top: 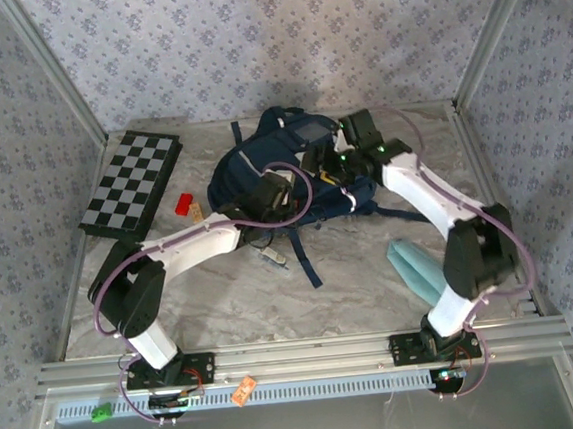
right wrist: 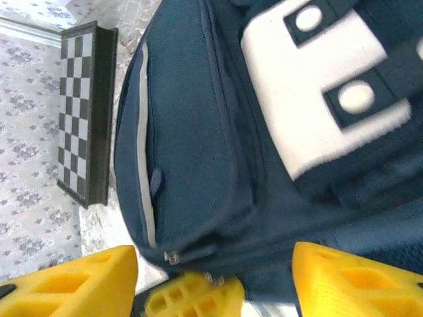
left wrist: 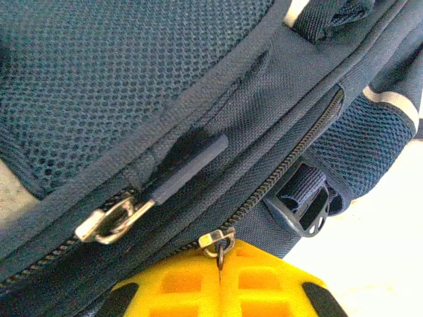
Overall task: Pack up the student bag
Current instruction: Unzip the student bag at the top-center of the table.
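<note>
The bag lies at the back middle of the table, right of the chessboard. Its visible zips look closed, so I judge that opening it is the step in hand. The right gripper hangs over the front pocket, fingers spread and holding nothing. The left gripper looks pinched on the lower zip pull. Next, that pull likely needs drawing along its track while the right steadies the fabric.

The student bag is matt woven cloth with mesh panels (its zipper sliders shiny metal).
</note>
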Tool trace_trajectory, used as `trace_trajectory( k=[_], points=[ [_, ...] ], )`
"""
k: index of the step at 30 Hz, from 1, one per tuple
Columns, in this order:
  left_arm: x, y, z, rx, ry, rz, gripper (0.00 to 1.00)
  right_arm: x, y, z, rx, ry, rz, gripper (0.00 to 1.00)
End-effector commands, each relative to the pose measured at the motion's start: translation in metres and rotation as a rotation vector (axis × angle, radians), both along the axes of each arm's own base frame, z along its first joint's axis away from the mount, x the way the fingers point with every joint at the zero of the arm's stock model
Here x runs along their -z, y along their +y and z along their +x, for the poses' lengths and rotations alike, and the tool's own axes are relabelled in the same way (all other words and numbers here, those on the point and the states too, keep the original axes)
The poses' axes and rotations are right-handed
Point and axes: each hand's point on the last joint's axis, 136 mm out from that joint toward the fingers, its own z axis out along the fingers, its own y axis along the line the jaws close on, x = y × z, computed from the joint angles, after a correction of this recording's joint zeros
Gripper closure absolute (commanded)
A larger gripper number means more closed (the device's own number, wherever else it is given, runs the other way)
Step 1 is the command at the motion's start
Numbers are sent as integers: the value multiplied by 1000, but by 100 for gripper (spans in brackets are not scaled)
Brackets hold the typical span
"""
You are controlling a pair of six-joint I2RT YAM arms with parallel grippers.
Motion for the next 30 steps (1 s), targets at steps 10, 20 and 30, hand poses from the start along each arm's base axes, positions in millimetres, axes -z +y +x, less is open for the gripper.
trace_trajectory(
  k=[10, 20, 30],
  points=[
    [-9, 9, 3, -20, -6, -12, 100, 45, 28, -5, 279, 122, 222, 33],
    [0, 24, 1, -14, 18, 41, 100, 80, 23, 12, 328, 142, 123, 73],
    [15, 52, 2, 34, 14, 124, 100, 76, 11, 13, 291, 106, 79, 100]
  ],
)
